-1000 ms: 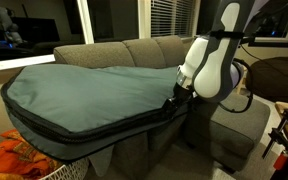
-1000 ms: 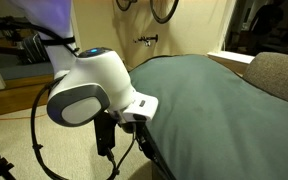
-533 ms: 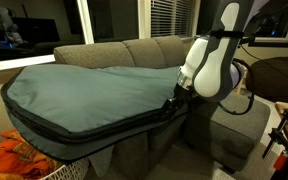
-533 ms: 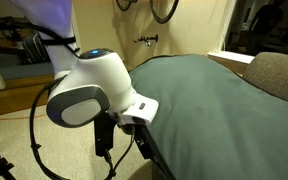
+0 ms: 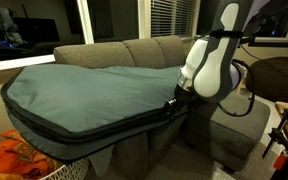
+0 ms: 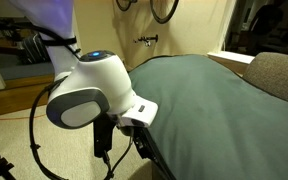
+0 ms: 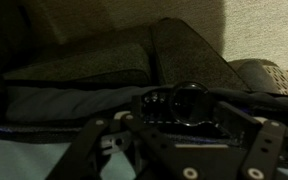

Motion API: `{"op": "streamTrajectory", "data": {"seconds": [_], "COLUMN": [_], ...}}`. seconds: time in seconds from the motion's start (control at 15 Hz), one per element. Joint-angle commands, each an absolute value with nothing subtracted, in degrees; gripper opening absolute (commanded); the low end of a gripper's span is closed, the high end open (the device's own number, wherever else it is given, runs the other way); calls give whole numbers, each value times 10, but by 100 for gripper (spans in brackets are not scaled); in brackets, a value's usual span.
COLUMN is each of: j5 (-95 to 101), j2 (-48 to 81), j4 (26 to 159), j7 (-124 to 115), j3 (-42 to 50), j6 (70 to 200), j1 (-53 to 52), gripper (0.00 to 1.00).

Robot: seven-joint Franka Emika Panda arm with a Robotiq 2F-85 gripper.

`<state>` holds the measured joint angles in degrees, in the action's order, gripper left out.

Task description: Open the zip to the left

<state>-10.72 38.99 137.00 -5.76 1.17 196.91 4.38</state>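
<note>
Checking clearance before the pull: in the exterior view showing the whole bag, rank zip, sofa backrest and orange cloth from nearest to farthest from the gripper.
1. zip: at the gripper, running along the rim of the bag.
2. sofa backrest: just behind the bag.
3. orange cloth: past the bag's far end, frame's lower left.

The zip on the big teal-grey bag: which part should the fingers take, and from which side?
Probably the small pull, since the flat zip line offers nothing to pinch. I can make out a ring-shaped pull between the fingers; the gripper is at the zip near the bag corner. The zip runs along the bag's side rim, so come from outside the rim, fingers closing along the line.
</note>
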Motion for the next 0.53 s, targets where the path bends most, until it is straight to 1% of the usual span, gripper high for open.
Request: {"op": "streamTrajectory", "data": {"seconds": [0.0,0.2,0.27,0.33,0.4,0.47], "j5": [-93,-91,-90,-91,-91,-92], "j2": [404,414,417,419,420,421], "j4": [1366,1363,1362,1361,1361,1360], "j7": [-72,-71,-70,-70,-70,-69], "j3": [-1,-4,-5,-4,-3,-2], "j6": [1963,1962,1962,1961,1962,1965], "j1": [61,62,63,61,60,58], "gripper": [45,32,34,62,60,61]}}
